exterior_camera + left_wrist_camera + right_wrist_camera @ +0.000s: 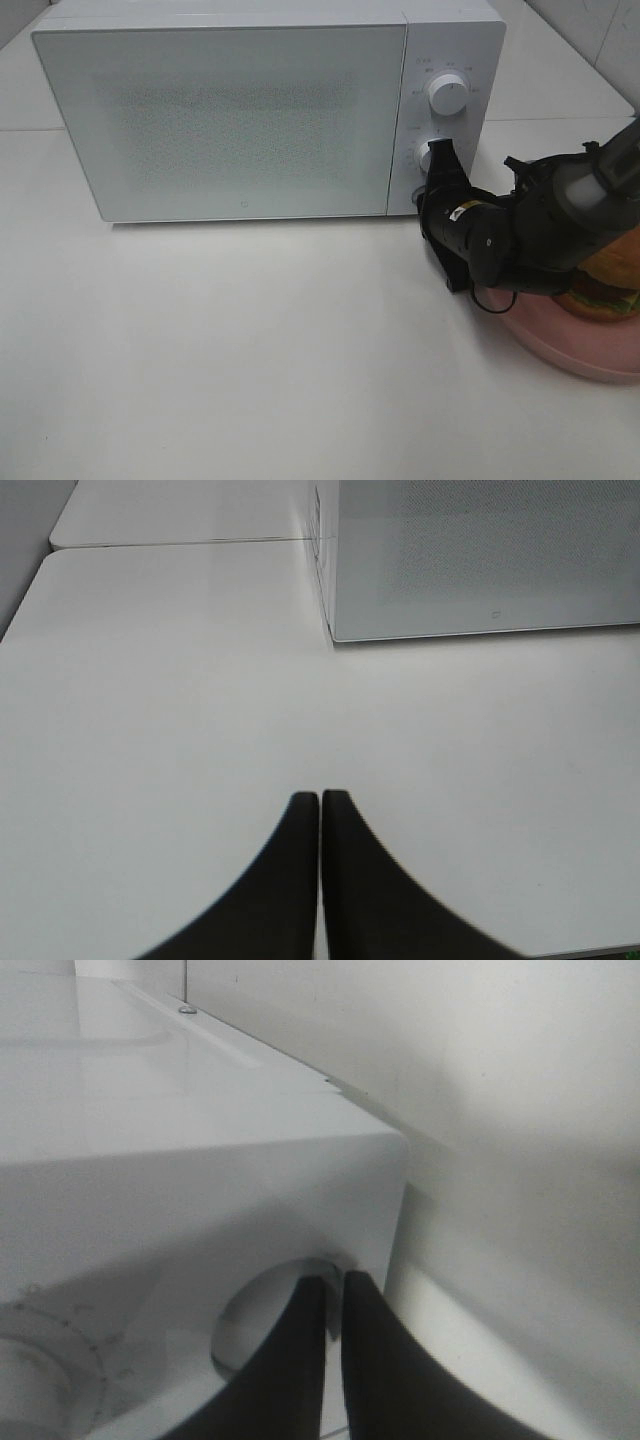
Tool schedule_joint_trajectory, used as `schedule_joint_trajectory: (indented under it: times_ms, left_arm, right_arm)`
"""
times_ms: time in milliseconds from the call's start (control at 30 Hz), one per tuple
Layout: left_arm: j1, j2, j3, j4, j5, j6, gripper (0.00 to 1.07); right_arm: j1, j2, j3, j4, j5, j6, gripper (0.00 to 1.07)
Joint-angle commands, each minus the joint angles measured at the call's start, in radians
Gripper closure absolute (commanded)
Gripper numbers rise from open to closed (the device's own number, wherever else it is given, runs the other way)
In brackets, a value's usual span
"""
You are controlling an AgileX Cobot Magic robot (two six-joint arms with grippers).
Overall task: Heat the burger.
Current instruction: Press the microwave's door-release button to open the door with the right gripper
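While the closed right claw rests at a microwave knob, the burger lies apart.

Tally: 1 microwave, 2 knobs on its panel, 1 burger, 1 pink plate, 1 white table. 1 left gripper, 1 right gripper, 2 fingers each. 1 arm in the high view.

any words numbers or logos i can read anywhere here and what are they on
Nothing reads clearly.
Markings around the microwave dial: too small to read.
Small mark low on its door: too small to read.
Yellow sticker on the right arm: blurred.
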Motion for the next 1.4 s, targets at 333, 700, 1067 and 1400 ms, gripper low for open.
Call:
schedule_joint_trajectory:
  times_ms: [333, 700, 1067, 1400]
  left_arm:
    - [0.003, -0.017, 0.001, -0.009, -0.010, -0.001, 1.06]
    - [0.003, -0.017, 0.001, -0.009, -0.010, -0.001, 1.06]
    - [0.003, -0.017, 0.001, -0.009, -0.010, -0.001, 1.06]
    - [0.003, -0.017, 0.001, -0.009, -0.010, -0.001, 1.06]
  right_arm:
    - [-0.033, -0.002, -0.147, -0.088, -0.268, -0.027, 1.07]
    - [-0.031, -0.044, -0.089, -0.111, -0.260, -0.015, 1.06]
    - [-0.031, -0.053, 0.010, -0.180, -0.341, 0.091, 1.06]
    - [-0.031, -0.053, 0.015, -0.153, -0.342, 0.056, 1.06]
